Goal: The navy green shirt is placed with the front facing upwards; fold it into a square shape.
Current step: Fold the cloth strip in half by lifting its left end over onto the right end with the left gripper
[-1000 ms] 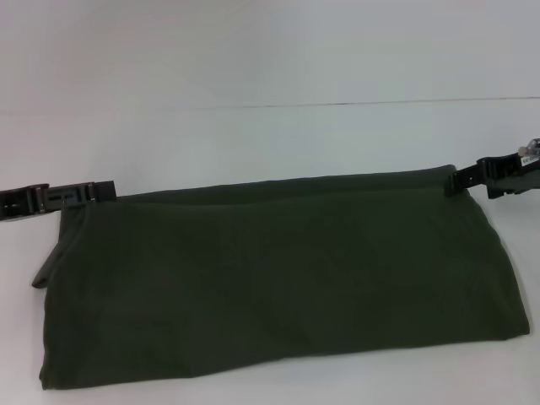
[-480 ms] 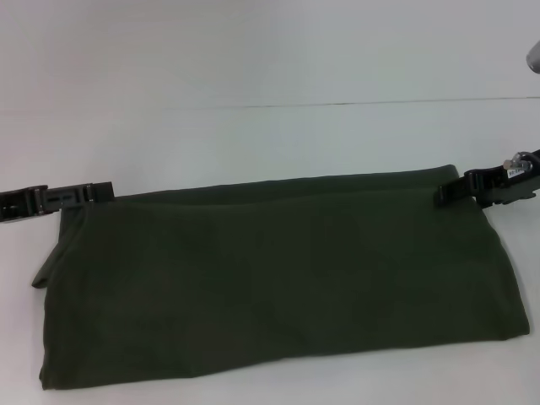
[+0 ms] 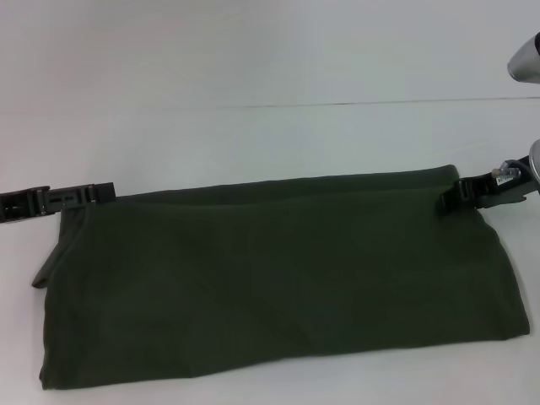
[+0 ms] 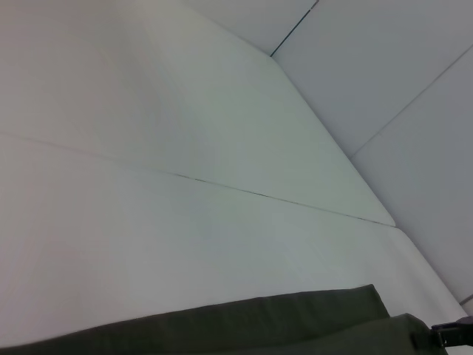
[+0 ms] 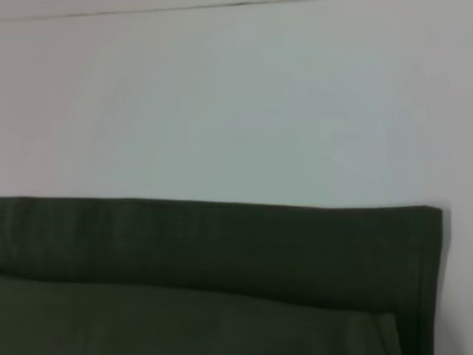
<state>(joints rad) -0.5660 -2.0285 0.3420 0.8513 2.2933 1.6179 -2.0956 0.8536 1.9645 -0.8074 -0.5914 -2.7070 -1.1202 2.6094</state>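
Observation:
The navy green shirt (image 3: 278, 278) lies on the white table as a wide dark olive band, plain side up, with no lettering showing. Its upper layer stops just short of the far edge, so a narrow strip of the layer beneath shows there (image 5: 222, 244). My left gripper (image 3: 99, 192) hovers above the shirt's far left corner. At the far right corner, my right gripper (image 3: 449, 199) rests on the cloth, tilted down toward it. That right gripper (image 4: 452, 334) also shows in the left wrist view, at the shirt's corner (image 4: 399, 333).
The white table (image 3: 270, 143) stretches beyond the shirt, with a thin dark seam (image 3: 337, 105) running across it. A rounded grey part of the robot (image 3: 525, 63) shows at the upper right. The shirt's near edge lies close to the table's front.
My right gripper has dropped lower onto the far right corner and tilted, and has shifted slightly to the left. The left gripper and the shirt have stayed where they were.

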